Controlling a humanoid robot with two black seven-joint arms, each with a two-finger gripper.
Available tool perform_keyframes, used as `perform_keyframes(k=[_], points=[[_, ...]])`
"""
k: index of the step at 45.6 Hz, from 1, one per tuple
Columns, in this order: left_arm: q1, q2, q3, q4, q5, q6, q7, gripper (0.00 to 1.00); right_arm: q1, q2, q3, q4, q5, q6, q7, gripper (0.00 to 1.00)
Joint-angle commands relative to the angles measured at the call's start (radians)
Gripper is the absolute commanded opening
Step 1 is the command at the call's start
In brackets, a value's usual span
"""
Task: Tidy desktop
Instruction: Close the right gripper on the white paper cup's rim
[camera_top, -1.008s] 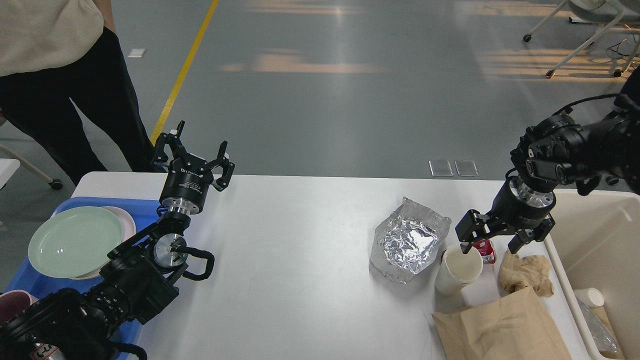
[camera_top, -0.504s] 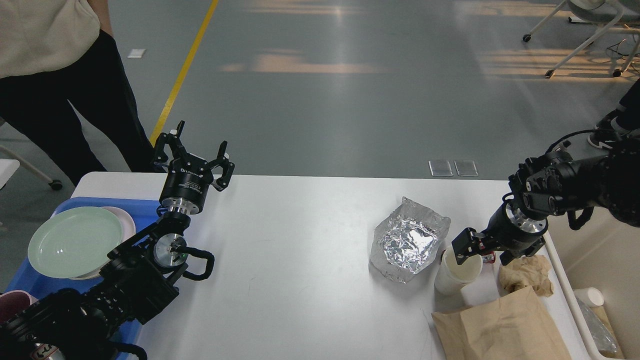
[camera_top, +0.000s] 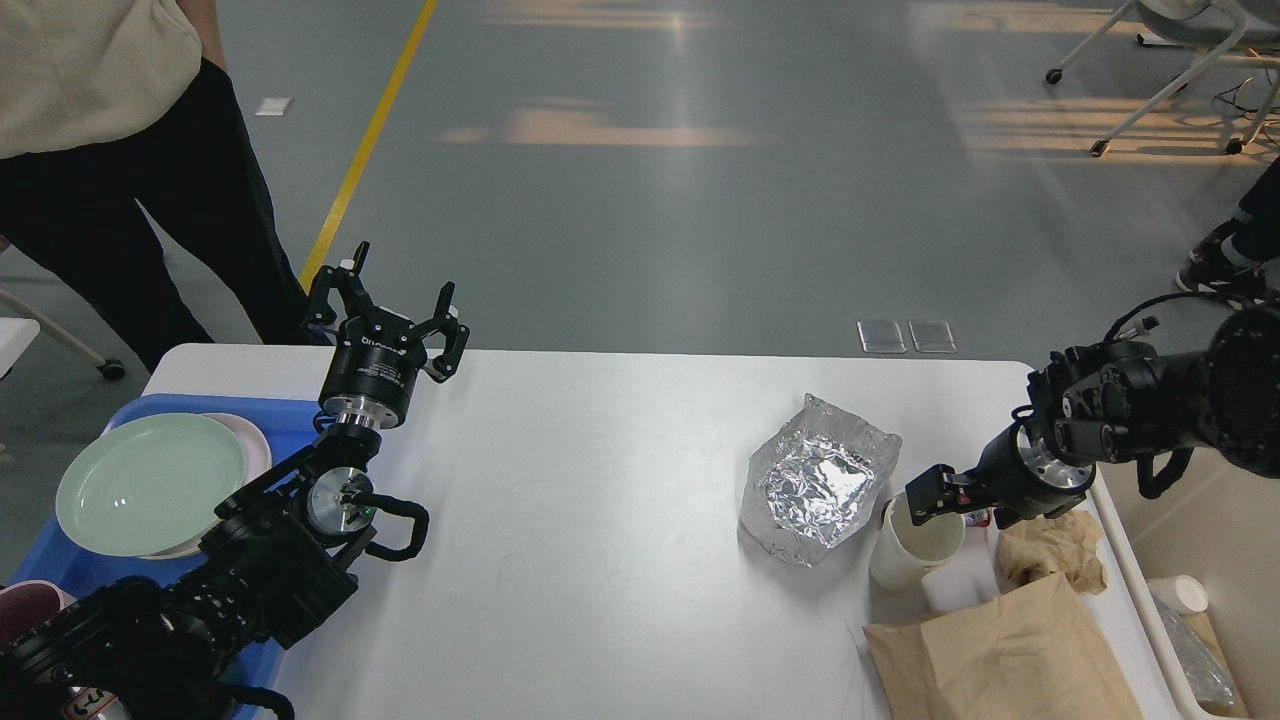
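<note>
Both our arms sit over the desktop (camera_top: 600, 520) filling the lower frame: left gripper (camera_top: 385, 315) spread wide, upper left; right gripper (camera_top: 935, 500) at the paper cup (camera_top: 915, 545) rim, grip unclear.

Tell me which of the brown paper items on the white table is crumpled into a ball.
The smaller brown paper wad, behind the flat brown paper bag, right of the white paper cup; the bag lies smooth.

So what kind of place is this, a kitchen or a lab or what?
Probably a robotics lab or test hall rather than a kitchen: a wide grey polished floor with a yellow painted line, wheeled white furniture legs at the far right, and a white rectangular desktop staged with rubbish.
</note>
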Motion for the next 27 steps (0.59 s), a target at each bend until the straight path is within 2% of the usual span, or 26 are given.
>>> perform_keyframes(k=[1,4,7,13,19,27], points=[[0.0,0.0,0.0,0.0,0.0,-0.001,0.0,0.96,-0.005,-0.014,-0.008,0.0,0.012,-0.003,0.0,0.48],[0.0,0.0,0.0,0.0,0.0,-0.001,0.0,0.96,-0.005,-0.014,-0.017,0.0,0.01,-0.001,-0.003,0.32],[0.0,0.0,0.0,0.0,0.0,-0.001,0.0,0.96,-0.005,-0.015,-0.023,0.0,0.009,-0.001,-0.012,0.24],[0.0,0.0,0.0,0.0,0.0,-0.001,0.0,0.96,-0.001,-0.018,-0.031,0.002,0.007,0.012,-0.021,0.01],[0.0,0.0,0.0,0.0,0.0,0.001,0.0,0.96,0.021,-0.028,-0.042,0.005,0.01,0.028,-0.021,0.0],[0.0,0.0,0.0,0.0,0.0,-0.001,0.0,0.96,0.068,-0.049,-0.057,0.006,0.01,0.132,-0.021,0.0]])
